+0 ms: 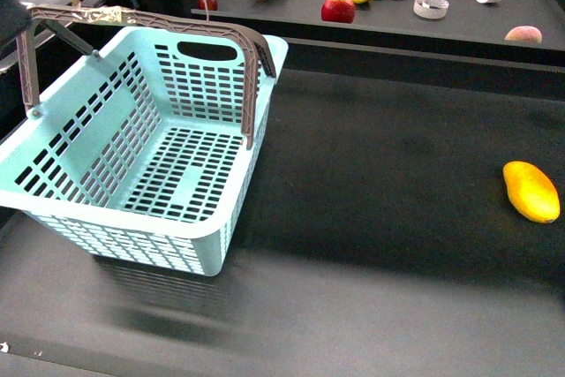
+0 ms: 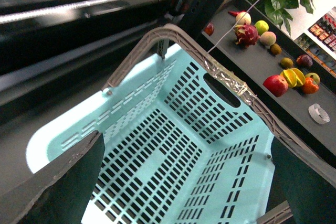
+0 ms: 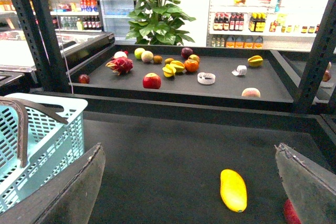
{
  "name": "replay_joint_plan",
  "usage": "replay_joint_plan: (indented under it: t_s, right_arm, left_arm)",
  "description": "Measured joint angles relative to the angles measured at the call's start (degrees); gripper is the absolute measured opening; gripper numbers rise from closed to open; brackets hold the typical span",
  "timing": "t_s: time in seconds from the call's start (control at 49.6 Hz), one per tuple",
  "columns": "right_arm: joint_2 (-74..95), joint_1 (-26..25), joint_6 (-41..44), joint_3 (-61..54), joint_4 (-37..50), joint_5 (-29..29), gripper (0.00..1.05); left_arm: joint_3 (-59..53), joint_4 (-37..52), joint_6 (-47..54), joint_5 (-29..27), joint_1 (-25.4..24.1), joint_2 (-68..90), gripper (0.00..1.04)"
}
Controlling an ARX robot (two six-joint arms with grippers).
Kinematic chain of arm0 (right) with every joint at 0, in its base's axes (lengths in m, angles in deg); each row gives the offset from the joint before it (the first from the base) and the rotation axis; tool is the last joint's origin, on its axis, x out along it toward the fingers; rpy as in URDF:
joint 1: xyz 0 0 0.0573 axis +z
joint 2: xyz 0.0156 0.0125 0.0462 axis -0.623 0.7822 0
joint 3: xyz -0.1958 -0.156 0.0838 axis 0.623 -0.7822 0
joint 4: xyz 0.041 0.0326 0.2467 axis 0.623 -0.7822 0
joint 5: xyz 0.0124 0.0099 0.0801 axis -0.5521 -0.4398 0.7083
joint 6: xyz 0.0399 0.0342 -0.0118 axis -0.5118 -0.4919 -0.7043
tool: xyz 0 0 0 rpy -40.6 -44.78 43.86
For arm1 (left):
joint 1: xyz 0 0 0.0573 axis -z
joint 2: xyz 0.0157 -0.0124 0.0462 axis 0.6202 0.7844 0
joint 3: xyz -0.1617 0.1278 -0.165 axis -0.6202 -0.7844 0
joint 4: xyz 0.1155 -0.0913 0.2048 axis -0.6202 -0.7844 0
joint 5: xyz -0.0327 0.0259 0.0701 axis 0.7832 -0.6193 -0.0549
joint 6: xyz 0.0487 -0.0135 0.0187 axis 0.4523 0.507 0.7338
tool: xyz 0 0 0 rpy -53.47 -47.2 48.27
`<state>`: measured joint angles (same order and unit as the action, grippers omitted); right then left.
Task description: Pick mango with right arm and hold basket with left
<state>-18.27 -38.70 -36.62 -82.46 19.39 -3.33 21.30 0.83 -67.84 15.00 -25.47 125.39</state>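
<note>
The task is judged to be at an early stage. The mango (image 1: 531, 192) is not yet picked: in the front view it lies alone on the dark table (image 1: 380, 156) at the right edge of the frame, well apart from the basket (image 1: 132, 240), by which the left half is filled. In the right wrist view the right gripper (image 3: 188, 148) is shown with its fingers (image 3: 63, 192) spread wide and nothing held. The mango is found low in that frame, right of centre, untouched and apart from both fingers. An approach and a closing on the fruit are therefore taken to be left.

The basket is empty. In the front view it is seen tilted, with a shadow on the table under its near corner, and it is judged to be standing on the table. Its grey-brown handles (image 1: 150, 17) are swung up toward the upper left corner. In the left wrist view the left gripper (image 2: 185, 140) is seen above the slotted floor with its fingers (image 2: 58, 182) parted. No clamp on a handle is shown, so the holding half cannot be counted as surely done
</note>
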Motion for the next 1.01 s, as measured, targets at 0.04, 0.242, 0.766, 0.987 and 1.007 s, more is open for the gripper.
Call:
replay_joint_plan:
  t_s: [0.04, 0.242, 0.766, 0.987, 1.007]
  right_arm:
    - [0.00, -0.02, 0.00, 0.00, 0.00, 0.00, 0.97]
    - [0.00, -0.02, 0.00, 0.00, 0.00, 0.00, 0.97]
    - [0.00, -0.02, 0.00, 0.00, 0.00, 0.00, 0.97]
    - [0.00, 0.00, 0.00, 0.00, 0.00, 0.00, 0.97]
    - [0.00, 0.00, 0.00, 0.00, 0.00, 0.00, 0.97]
  left_arm:
    - [2.08, -0.20, -2.12, 0.59, 0.00, 2.82, 0.99]
    - [12.81, -3.87, -12.22, 5.22, -0.04, 13.55, 0.99]
    - [37.90, -13.33, -28.48, 8.98, -0.83, 30.69, 0.99]
    - [47.06, -17.38, -28.85, 9.53, -0.87, 37.18, 0.99]
    - [47.78, -17.68, -28.85, 9.55, -0.87, 37.75, 0.99]
